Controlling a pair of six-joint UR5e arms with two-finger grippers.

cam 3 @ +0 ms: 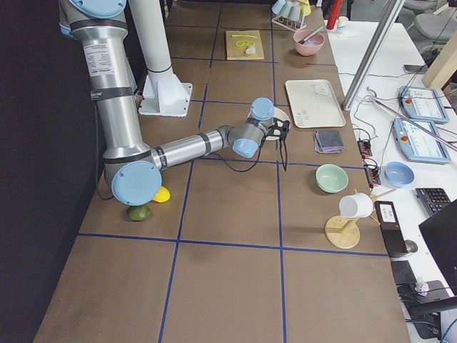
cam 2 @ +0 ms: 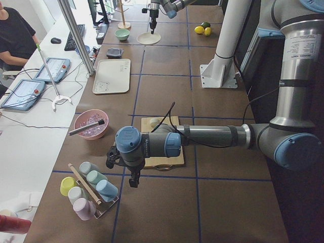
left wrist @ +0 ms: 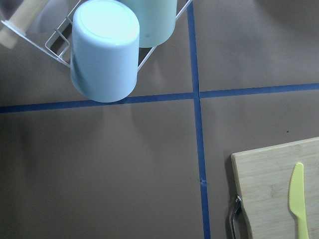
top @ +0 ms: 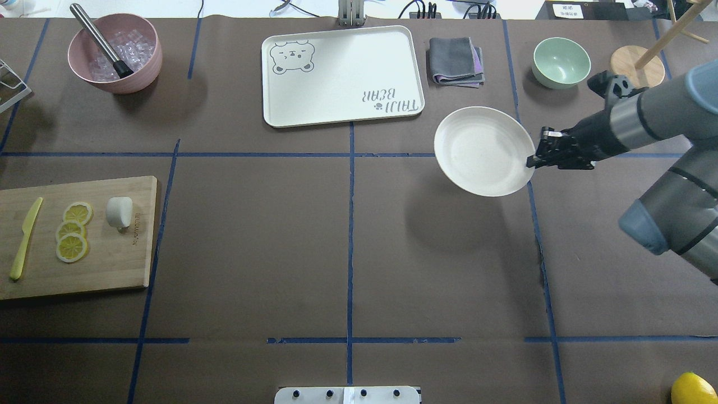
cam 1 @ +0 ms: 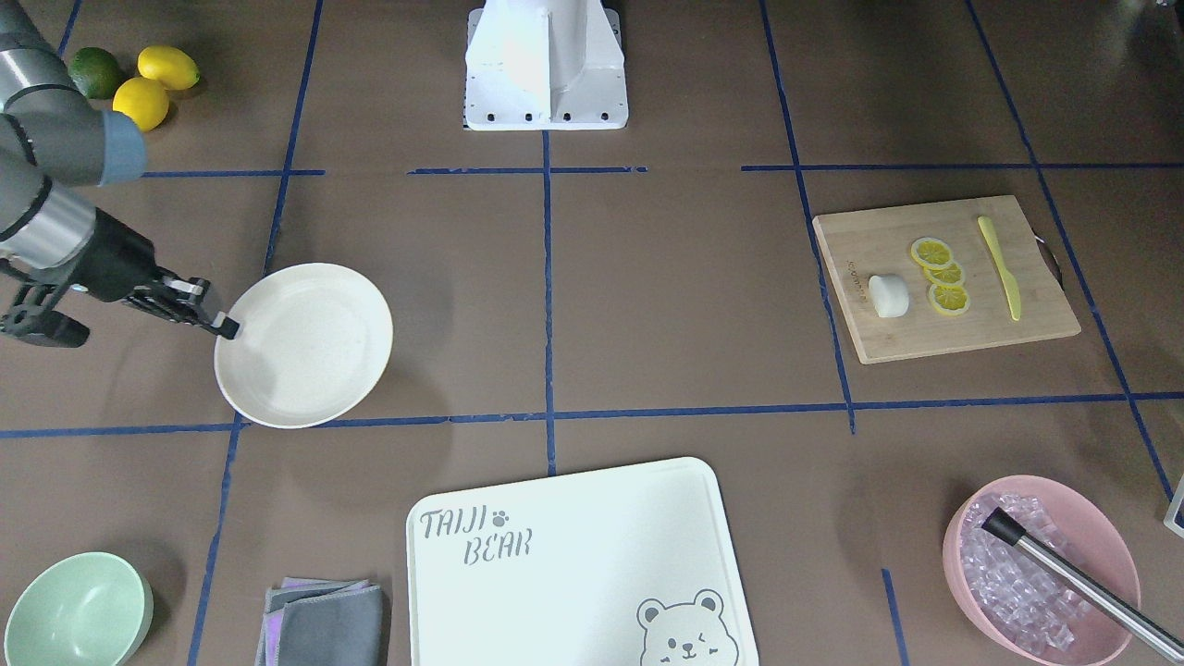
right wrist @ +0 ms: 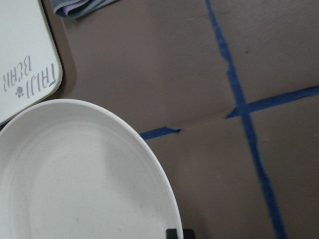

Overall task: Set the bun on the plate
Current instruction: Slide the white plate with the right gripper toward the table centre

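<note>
Bun (top: 119,212) on board (top: 112,264), far from right gripper (top: 531,163) — fingers pinch plate (top: 482,151) rim; left gripper (cam 2: 133,181) grip: nothing.

One bun (cam 1: 888,296), one plate (cam 1: 305,345), three lemon slices (cam 1: 944,274)

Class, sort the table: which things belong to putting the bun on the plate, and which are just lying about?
Belong: bun; plate; right pincer gripping the plate's rim.
Lying about: lemon slices; yellow knife; bear-printed board; mint bowl; pink ice bowl; grey cloth.

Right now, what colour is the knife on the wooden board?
Yellow-green knife; front-facing view shows it best.
</note>
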